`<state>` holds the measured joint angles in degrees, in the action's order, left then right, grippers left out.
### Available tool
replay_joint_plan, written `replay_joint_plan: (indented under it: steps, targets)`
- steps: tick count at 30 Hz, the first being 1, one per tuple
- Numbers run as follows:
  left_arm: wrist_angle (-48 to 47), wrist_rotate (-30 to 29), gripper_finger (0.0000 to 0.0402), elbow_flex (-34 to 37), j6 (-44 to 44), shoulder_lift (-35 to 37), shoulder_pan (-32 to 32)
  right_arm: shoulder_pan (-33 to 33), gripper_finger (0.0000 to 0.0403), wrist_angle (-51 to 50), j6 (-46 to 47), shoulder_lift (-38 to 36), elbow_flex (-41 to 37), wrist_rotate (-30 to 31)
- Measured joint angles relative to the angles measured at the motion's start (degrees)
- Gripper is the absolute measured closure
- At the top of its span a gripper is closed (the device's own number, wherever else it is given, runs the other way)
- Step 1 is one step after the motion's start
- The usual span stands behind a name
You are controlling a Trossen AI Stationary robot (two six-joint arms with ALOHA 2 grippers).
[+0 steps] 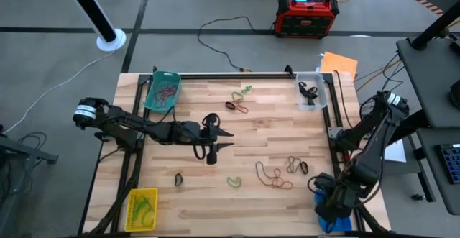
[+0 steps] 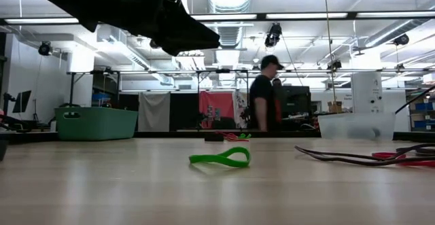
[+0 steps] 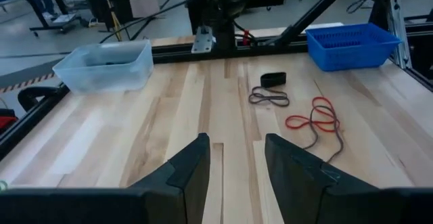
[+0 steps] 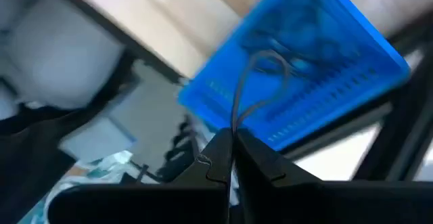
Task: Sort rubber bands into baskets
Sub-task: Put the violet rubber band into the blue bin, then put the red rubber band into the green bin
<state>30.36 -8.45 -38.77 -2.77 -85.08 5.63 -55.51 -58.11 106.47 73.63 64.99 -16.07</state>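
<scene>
We have the right gripper point(image 4: 230, 158) pinched shut on one thin dark rubber band point(image 4: 260, 82), held over the blue basket point(image 4: 298, 82) at the table's near right corner, so the drop looks abt to happen. Risk here: the band is a limp loop, and if the jaws part while it hangs off-centre it could catch the basket rim or fall outside onto the frame; it might also cling to a finger instead of dropping. The left gripper point(image 1: 219, 140) sits abt mid-table, well left of the blue basket, fingers point(image 3: 196, 170) parted w/ nothing between them; a hasty reach from there could drag neighbouring bands along. Counts, best we can tell: 4 baskets, i.e. blue, a teal basket point(image 1: 162, 90) at the far left corner, a clear basket point(image 1: 311, 91) at the far right, a yellow basket point(image 1: 141, 209) at the near left, all w/ bands already in them. Loose bands on the wood look like roughly 10 in 4–5 clumps; exact number we can't tell, since some overlap.
</scene>
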Motion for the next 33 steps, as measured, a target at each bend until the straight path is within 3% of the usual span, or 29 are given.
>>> replay_joint_plan:
  steps: [4,16,27,30,33]
  targets:
    - [-0.1,0.0,0.0274,0.0,0.1,0.0,0.0,-1.2,0.0394,0.4,2.2,1.7,-2.9,-2.8]
    - [-0.8,0.0,0.0274,0.0,2.4,0.0,0.0,-1.2,0.0389,0.5,2.8,6.0,-6.1,-2.9]
    - [-1.2,0.0,0.0274,0.0,4.0,0.0,0.0,-1.2,0.0309,-0.3,3.8,6.0,-6.3,-2.7]
    - [-1.4,0.0,0.0274,0.0,4.0,0.0,0.0,-1.2,0.0287,0.4,0.1,5.7,-6.3,0.9]
    - [-1.5,1.1,0.0274,0.0,4.0,0.0,0.0,-1.1,0.0269,0.4,-1.9,5.0,-6.0,8.5]
